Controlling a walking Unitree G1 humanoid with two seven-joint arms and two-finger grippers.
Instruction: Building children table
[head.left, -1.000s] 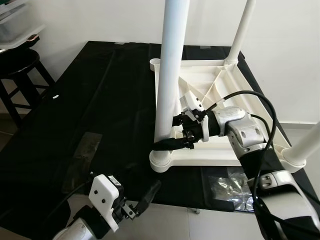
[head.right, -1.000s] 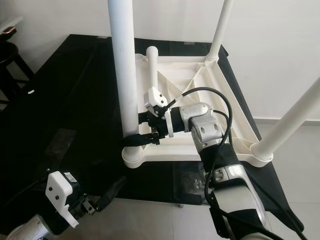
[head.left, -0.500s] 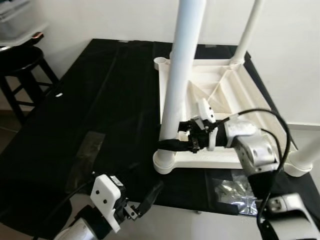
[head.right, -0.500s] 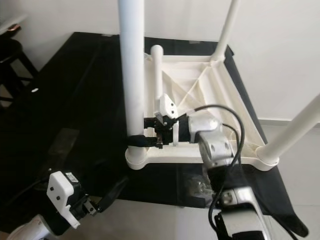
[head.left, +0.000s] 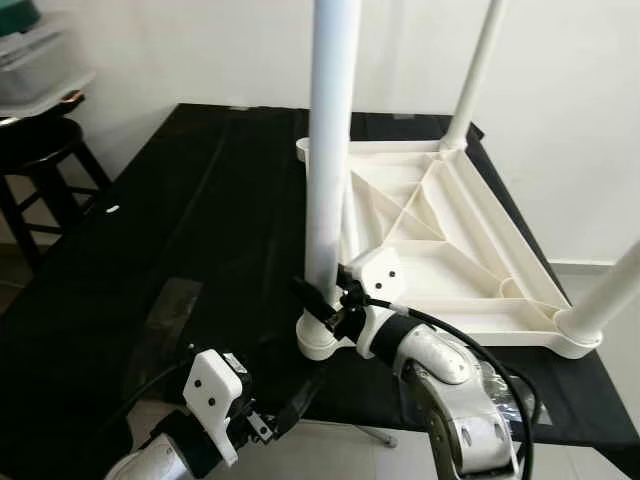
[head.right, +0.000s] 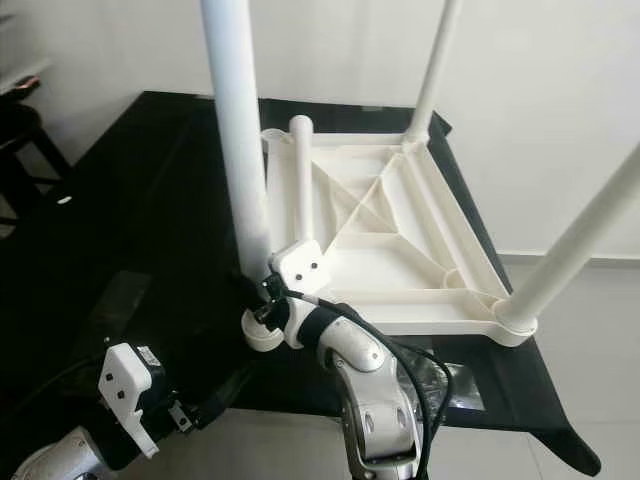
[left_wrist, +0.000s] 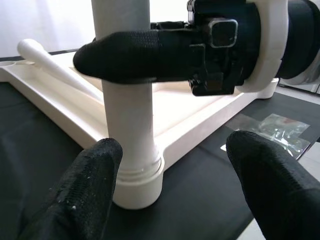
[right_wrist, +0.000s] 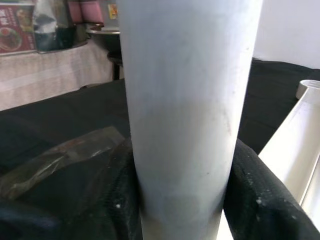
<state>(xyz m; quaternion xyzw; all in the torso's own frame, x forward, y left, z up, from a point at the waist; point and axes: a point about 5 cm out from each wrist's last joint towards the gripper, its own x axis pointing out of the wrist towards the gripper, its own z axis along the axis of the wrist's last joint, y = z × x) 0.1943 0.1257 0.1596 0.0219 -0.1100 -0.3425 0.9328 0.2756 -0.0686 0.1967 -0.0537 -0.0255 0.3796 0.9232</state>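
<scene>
Step in hand looks like seating the near leg (head.left: 328, 130) in the corner socket (head.left: 318, 338) of the upturned tabletop (head.left: 430, 250). Your right gripper (head.left: 322, 300) is pinching that leg just above the socket. Left gripper (left_wrist: 175, 185) is spread, low, just short of it, holding nothing. A loose leg (head.right: 302, 170) lies in the tabletop beyond. Next, probably twist or press down; keep it upright.

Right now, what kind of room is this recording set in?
Probably a room in a home. A white plastic children's table lies upside down on a black-covered table, a dark wooden stool stands beside it by a plain white wall, and the right wrist view shows a cluttered counter.
</scene>
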